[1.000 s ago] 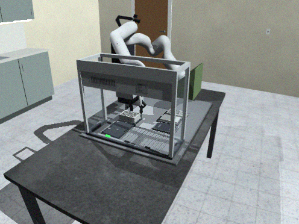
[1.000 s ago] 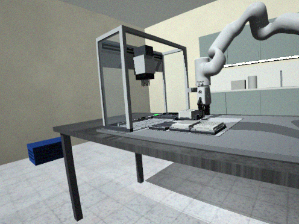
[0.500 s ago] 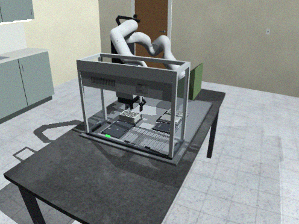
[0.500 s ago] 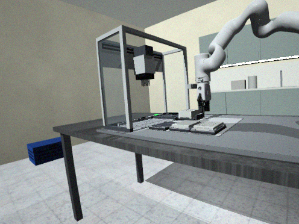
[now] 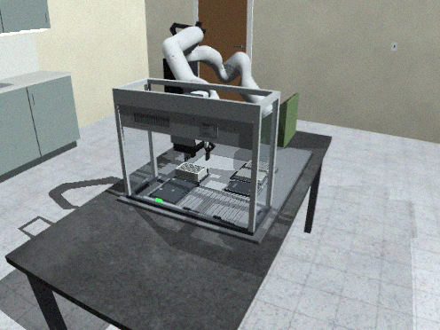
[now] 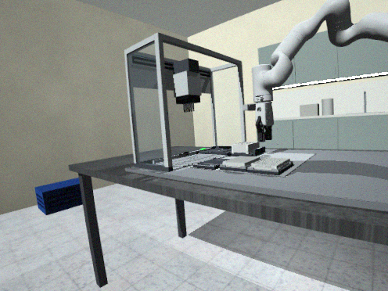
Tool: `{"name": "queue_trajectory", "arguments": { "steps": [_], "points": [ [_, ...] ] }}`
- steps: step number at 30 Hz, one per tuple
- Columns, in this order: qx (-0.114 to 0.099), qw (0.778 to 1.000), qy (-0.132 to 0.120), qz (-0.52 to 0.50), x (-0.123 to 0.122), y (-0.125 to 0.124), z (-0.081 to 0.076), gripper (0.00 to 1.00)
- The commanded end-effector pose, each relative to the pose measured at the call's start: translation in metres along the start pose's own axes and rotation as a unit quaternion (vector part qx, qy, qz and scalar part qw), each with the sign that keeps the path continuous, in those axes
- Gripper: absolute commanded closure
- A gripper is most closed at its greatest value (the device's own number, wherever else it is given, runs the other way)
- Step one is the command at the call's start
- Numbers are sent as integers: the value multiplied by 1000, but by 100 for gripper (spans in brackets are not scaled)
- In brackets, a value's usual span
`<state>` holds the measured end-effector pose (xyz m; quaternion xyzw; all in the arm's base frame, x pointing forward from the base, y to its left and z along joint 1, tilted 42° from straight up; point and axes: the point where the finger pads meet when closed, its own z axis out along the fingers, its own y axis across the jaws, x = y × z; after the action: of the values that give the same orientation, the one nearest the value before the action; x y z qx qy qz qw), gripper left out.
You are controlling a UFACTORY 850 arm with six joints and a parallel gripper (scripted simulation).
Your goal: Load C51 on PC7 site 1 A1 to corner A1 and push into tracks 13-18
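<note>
The deep-well block C51 [image 5: 192,171] sits on the handle end of the dark plate carrier PC7 [image 5: 173,192], which lies in the rails at the left side of the top view. A green lamp [image 5: 158,200] is lit at the carrier's inner end; it also shows in the exterior view [image 6: 202,149]. My gripper [image 5: 200,153] is open and empty, a little above and behind the block [image 6: 246,148], apart from it; it also shows in the exterior view [image 6: 264,136]. Plates C15 [image 6: 271,163] and C16 [image 6: 238,162] lie in their nests. Nest S3 [image 6: 207,164] looks dark and empty.
The instrument's frame [image 5: 195,99] stands over the rails, with posts at its corners and a pipetting head [image 6: 188,84] hanging inside. A green box [image 5: 288,120] stands at the table's far edge. A blue crate [image 6: 59,195] is on the floor.
</note>
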<state>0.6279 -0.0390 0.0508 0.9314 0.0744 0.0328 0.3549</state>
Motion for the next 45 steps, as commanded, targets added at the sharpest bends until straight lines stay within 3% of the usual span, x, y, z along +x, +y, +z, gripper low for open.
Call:
{"name": "queue_trajectory", "arguments": {
  "steps": [1, 45],
  "points": [
    [0, 1000, 1, 0, 1, 0, -10, 18],
    [0, 1000, 1, 0, 1, 0, -73, 18]
  ]
}}
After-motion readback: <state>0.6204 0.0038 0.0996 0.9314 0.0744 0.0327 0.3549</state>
